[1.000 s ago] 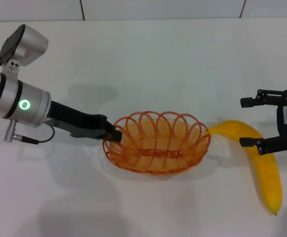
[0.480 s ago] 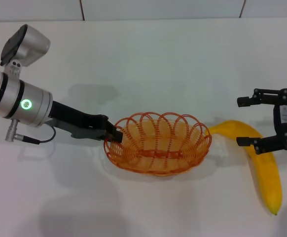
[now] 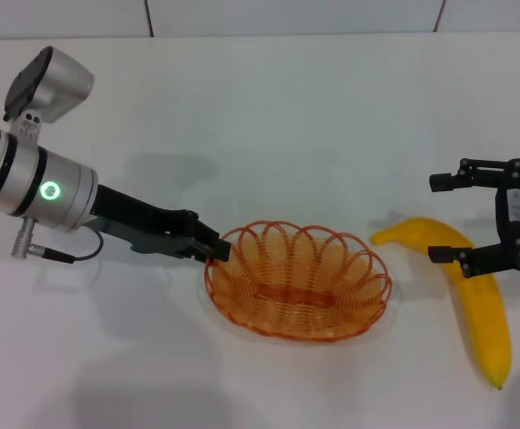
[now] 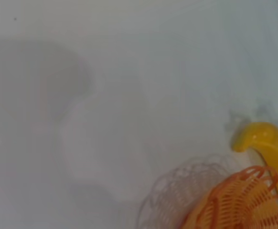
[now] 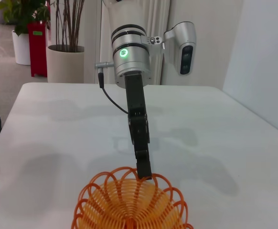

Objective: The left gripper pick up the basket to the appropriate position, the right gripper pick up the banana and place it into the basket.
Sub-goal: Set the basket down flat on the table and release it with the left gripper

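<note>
One banana (image 3: pixel 479 299) lies on the white worktop (image 3: pixel 287 116) near its right edge, with the right gripper (image 3: pixel 448 218) hovering over its stem half, fingers spread wide and not touching it. Toward the middle, the basket (image 3: pixel 297 281) sits just left of the banana's stem, its left rim just released by the left gripper (image 3: pixel 213 251).

1 basket (image 3: pixel 298 281); 1 banana (image 3: pixel 474 299); 2 end effectors: left (image 3: pixel 213 251), right (image 3: pixel 448 217).
</note>
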Robot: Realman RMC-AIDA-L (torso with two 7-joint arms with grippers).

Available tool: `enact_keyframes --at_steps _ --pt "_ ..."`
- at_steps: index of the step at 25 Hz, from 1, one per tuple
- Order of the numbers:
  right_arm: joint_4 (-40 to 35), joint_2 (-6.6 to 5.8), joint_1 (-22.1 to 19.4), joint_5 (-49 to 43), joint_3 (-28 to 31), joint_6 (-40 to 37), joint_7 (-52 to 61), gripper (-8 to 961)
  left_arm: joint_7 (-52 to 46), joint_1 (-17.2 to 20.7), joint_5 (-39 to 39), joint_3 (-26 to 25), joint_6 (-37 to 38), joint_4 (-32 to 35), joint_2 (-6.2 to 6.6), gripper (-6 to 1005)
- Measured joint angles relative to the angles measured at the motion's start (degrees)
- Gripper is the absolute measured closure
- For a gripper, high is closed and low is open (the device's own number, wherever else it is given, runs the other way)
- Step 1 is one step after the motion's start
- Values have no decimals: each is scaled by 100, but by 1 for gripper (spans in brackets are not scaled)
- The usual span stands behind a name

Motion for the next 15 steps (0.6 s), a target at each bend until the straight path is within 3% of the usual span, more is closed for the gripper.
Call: enact_keyframes --at_steps 3,15 --pt "0 0 -2 4 0 0 4 65 0 -11 1 0 17 -4 0 744" --pt "0 -1 -12 8 1 0 25 65 47 -13 12 129 59 4 -3 716"
